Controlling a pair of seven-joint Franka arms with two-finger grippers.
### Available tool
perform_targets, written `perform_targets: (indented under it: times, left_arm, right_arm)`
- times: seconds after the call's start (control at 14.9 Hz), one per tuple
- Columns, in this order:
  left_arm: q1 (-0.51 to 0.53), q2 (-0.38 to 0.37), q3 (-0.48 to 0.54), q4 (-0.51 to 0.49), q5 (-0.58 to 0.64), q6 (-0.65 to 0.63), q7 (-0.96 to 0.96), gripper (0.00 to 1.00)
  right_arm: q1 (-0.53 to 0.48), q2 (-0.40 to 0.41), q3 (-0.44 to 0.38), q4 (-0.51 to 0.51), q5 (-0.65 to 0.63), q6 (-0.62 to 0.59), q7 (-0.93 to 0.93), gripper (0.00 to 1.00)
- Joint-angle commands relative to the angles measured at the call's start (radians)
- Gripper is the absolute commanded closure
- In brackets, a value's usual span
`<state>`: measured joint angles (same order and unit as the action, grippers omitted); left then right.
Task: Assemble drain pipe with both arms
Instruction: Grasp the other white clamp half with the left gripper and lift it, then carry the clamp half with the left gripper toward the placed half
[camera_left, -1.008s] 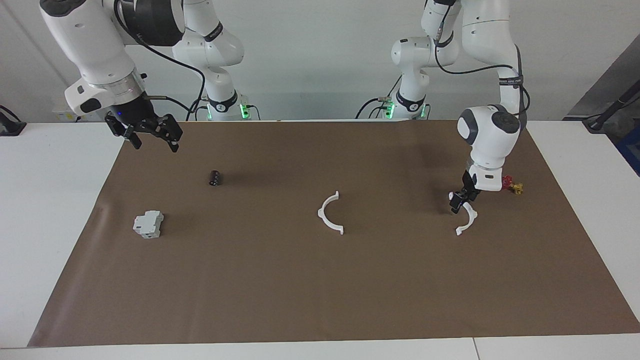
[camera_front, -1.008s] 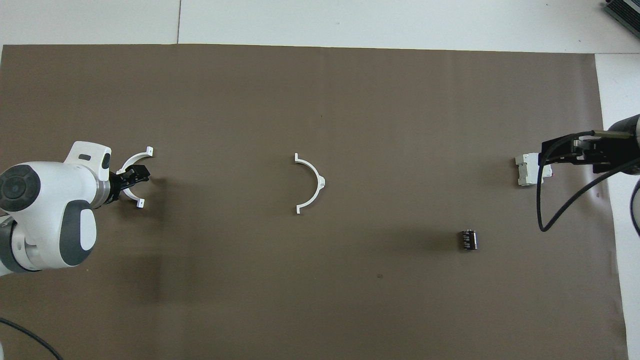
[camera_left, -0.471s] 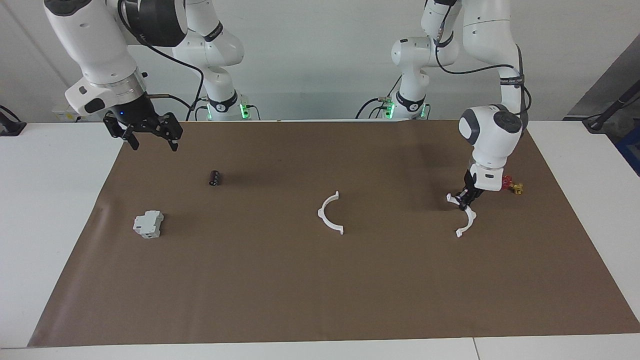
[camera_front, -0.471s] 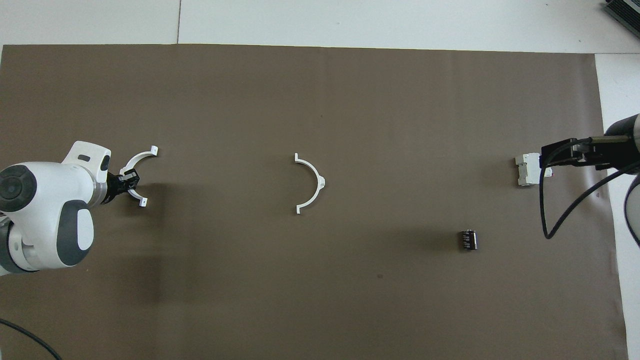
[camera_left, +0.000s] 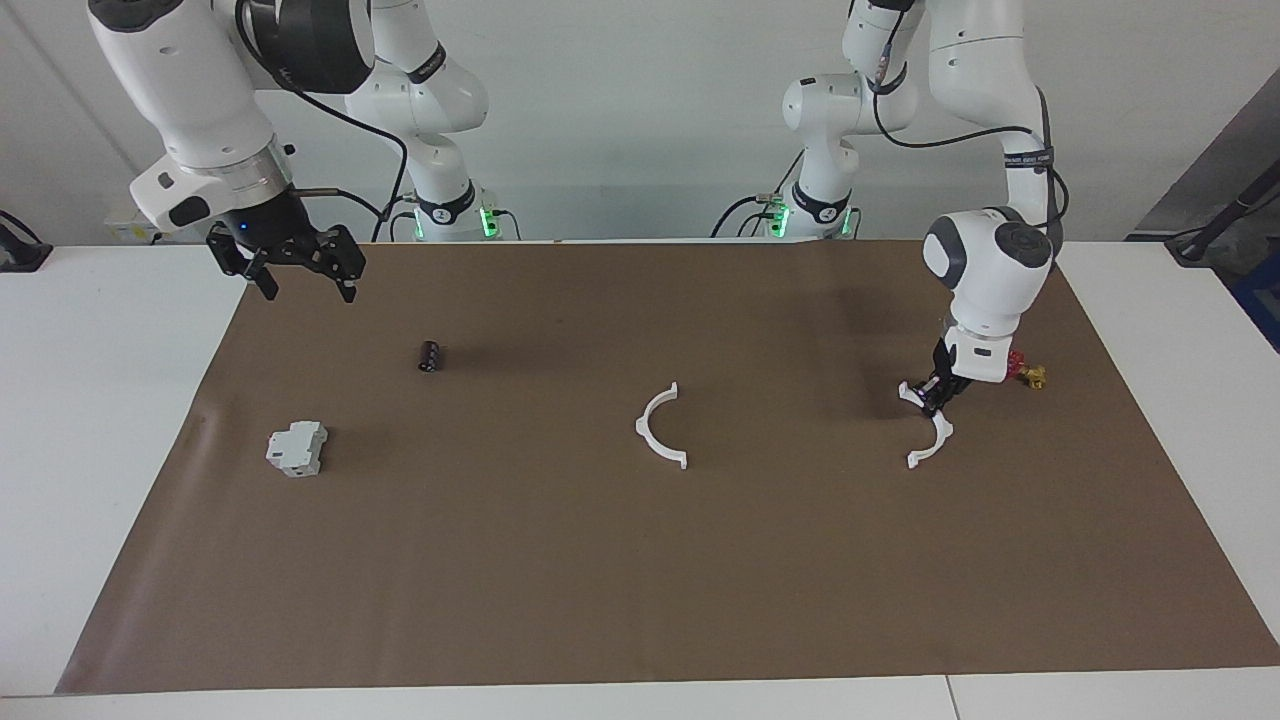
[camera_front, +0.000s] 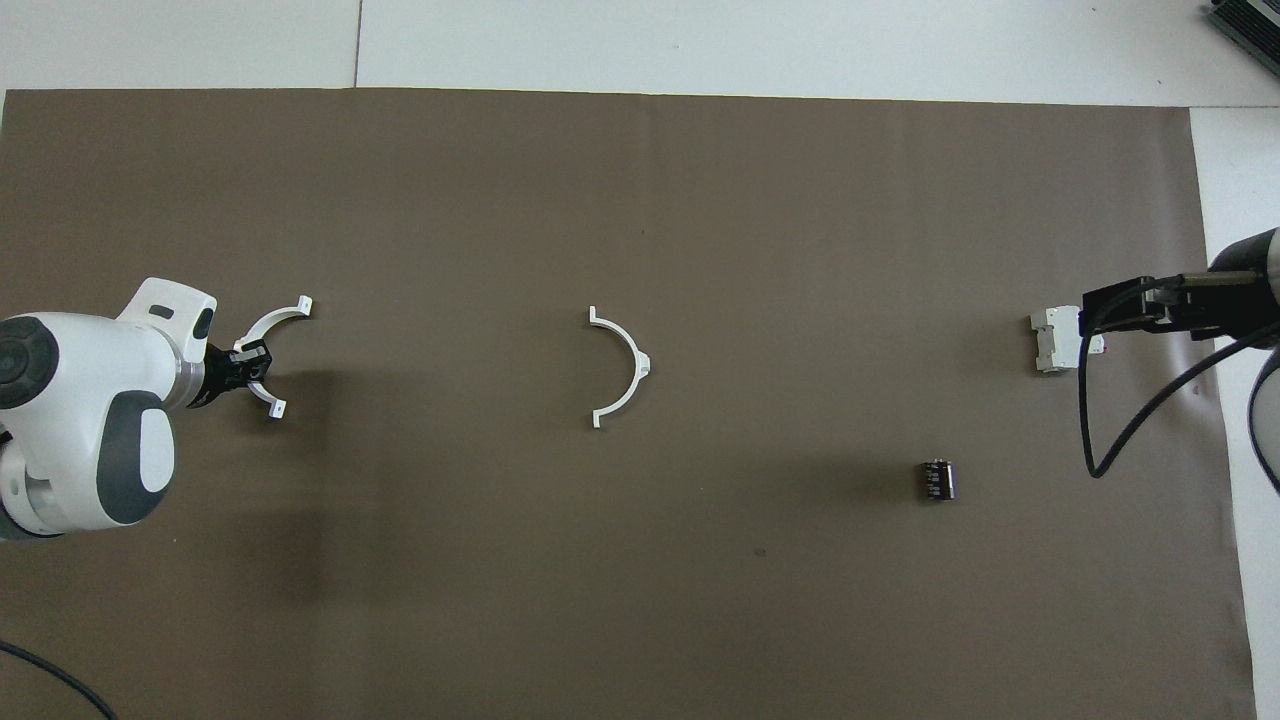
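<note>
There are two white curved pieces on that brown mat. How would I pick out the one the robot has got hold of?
Start at the brown mat and go to the left arm's end of it, where the left tool reaches down. Shut in that tool is the held half-ring, a thin white arc with small tabs. The free half-ring looks alike but lies alone at mid-mat, with no tool near it.

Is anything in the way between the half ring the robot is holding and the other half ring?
No. Only bare brown mat lies between the half ring in the left gripper and the middle half ring.
</note>
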<state>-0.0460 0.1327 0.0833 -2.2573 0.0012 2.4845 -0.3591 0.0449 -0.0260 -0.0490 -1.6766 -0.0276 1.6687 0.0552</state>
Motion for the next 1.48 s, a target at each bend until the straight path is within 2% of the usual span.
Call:
perform_targets:
  times: [0.0, 0.2, 0.34, 0.61, 0.81, 1.01, 1.14, 1.41]
  left_arm:
    - [-0.012, -0.073, 0.004, 0.123, -0.004, -0.244, 0.02, 1.0]
    - [-0.014, -0.105, -0.01, 0.221, 0.019, -0.421, 0.019, 1.0]
    - [-0.014, -0.111, -0.04, 0.245, 0.026, -0.452, 0.006, 1.0]
    - [-0.021, -0.127, -0.088, 0.214, 0.026, -0.411, -0.076, 1.0]
    - [-0.089, -0.12, -0.109, 0.213, 0.026, -0.333, -0.205, 1.0]
    - [-0.1, -0.11, -0.164, 0.214, 0.026, -0.303, -0.212, 1.0]
    - [-0.147, -0.104, -0.168, 0.213, 0.025, -0.271, -0.237, 1.0]
    - [-0.21, -0.042, -0.191, 0.213, 0.026, -0.196, -0.388, 1.0]
  right_arm:
    - [-0.008, -0.015, 0.008, -0.011, -0.014, 0.0, -0.015, 0.0]
    - [-0.008, -0.015, 0.008, -0.011, -0.014, 0.0, -0.015, 0.0]
    - [-0.008, -0.015, 0.008, -0.011, -0.014, 0.002, -0.015, 0.0]
    - [-0.008, -0.014, 0.008, -0.011, -0.012, 0.002, -0.015, 0.0]
    - [-0.008, -0.015, 0.008, -0.011, -0.012, 0.002, -0.015, 0.0]
    - [-0.01, -0.014, 0.008, -0.011, -0.011, 0.006, -0.015, 0.0]
    - [-0.01, -0.014, 0.008, -0.012, -0.011, 0.006, -0.015, 0.0]
    - [-0.014, -0.017, 0.008, -0.02, -0.008, 0.006, -0.015, 0.0]
